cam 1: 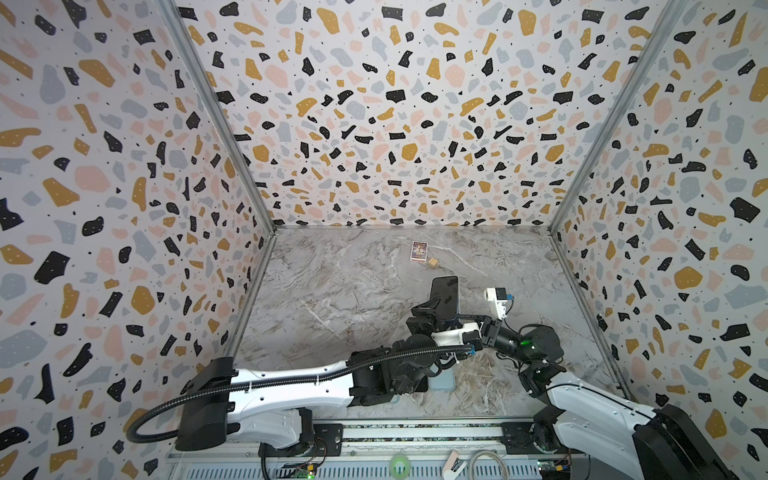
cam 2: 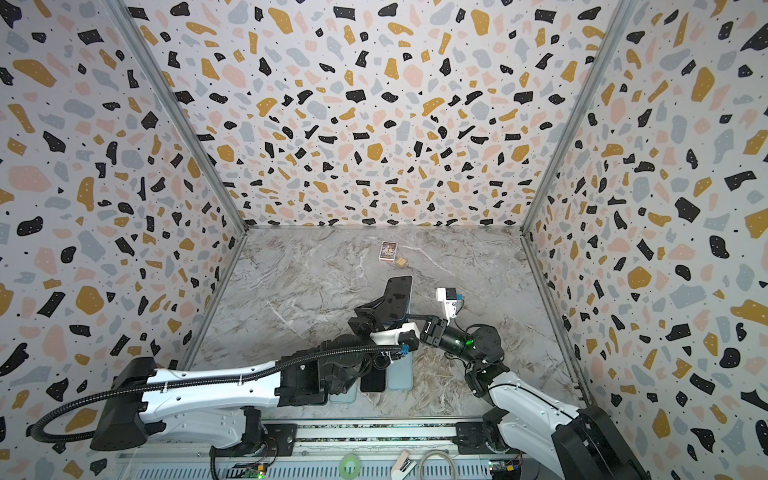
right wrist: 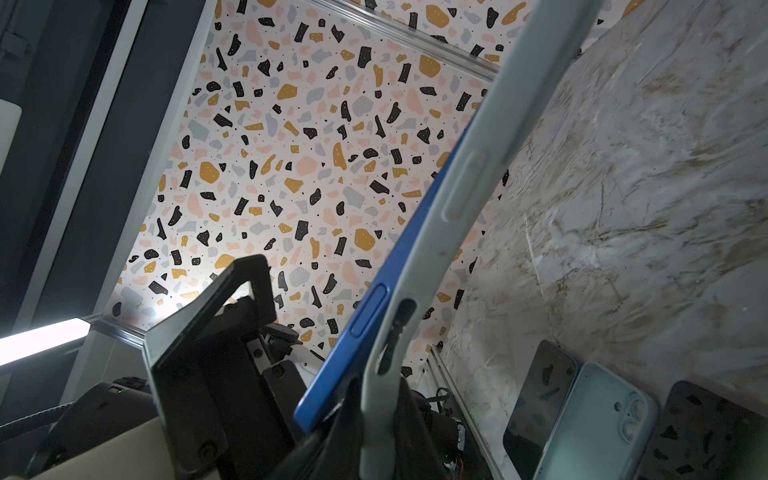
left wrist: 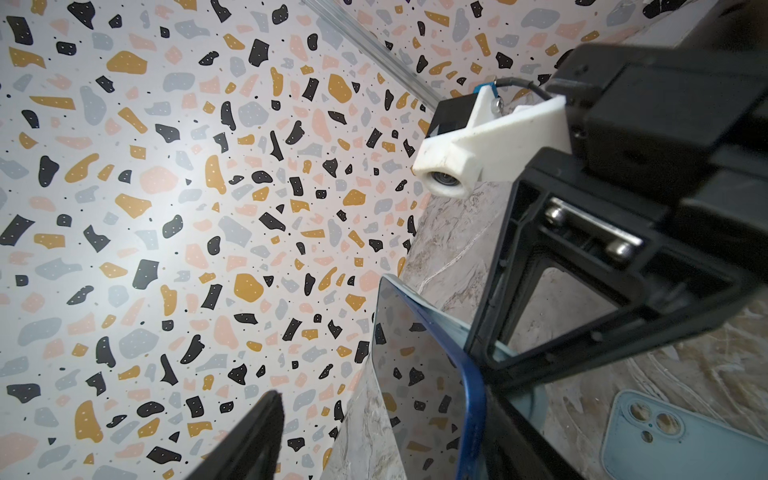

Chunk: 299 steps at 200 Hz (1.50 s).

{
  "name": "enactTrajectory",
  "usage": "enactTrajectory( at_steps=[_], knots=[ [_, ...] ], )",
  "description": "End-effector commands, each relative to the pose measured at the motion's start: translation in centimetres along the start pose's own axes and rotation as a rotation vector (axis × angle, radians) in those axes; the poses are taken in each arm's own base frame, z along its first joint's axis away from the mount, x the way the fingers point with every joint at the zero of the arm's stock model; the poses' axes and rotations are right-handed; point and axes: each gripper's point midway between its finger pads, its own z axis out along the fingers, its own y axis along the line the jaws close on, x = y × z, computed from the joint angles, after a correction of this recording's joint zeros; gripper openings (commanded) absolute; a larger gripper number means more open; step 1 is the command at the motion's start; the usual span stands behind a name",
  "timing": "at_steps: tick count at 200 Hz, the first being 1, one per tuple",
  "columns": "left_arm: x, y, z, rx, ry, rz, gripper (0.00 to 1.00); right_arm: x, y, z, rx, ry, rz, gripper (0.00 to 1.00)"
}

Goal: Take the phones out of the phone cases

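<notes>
**Two tools, one phone half out**

Both my tools meet above the middle of the desk [cam 1: 332,291], where the phone [cam 1: 444,293] stands on end, clear of the surface. My right tool [right wrist: 370,449] is pressed together on the lower end of the pale case [right wrist: 461,183]. My left tool [left wrist: 386,374] is spread. One finger is close by the phone's blue edge and the other is apart from the screen.

To do this well, I should close the left tool on the phone alone, never on the case lip, and hold the case firm with the right. Then I should peel the phone away from its freed end, slowly, so the far corners slip out rather than snap. The glass looks slick, so I want a square grip.

The right wrist view alone shows the blue edge parted from the case near my right tool, and apparently seated farther up. Both top views give only the dark screen, and I can hardly make out the case there. The left wrist view adds the screen mirroring the wall, and a spare case [left wrist: 673,440] lying on the desk.
</notes>
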Motion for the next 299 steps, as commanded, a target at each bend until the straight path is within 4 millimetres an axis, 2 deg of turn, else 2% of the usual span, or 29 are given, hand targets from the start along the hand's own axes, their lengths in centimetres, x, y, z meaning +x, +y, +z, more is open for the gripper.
enactTrajectory(
  at_steps=[1,52,91,148,177,211,299],
  knots=[
    [-1.0,2.1,0.3,-0.054,-0.01,-0.035,0.74,-0.3,2.4,0.0,-0.075,-0.01,-0.077,0.0],
    [-0.8,1.7,0.8,-0.044,-0.006,-0.026,0.69,-0.3,2.3,0.0,-0.073,-0.009,-0.074,0.0],
    [-0.6,1.3,1.3,-0.018,-0.008,-0.025,0.54,-0.2,2.5,0.0,-0.074,-0.008,-0.072,0.0],
    [-1.0,0.1,1.6,0.045,-0.041,-0.028,0.38,-0.1,2.6,-0.1,-0.067,-0.005,-0.074,0.0],
    [-1.2,0.2,1.7,0.057,-0.055,-0.048,0.3,-0.1,2.5,-0.1,-0.063,-0.004,-0.072,0.0],
    [-1.1,-0.4,1.7,0.097,-0.062,-0.049,0.16,-0.2,2.5,-0.1,-0.059,-0.005,-0.073,0.0],
    [-1.5,0.1,1.2,0.108,-0.099,-0.112,0.02,-0.3,2.4,-0.1,-0.025,-0.008,-0.068,0.0]
  ],
)
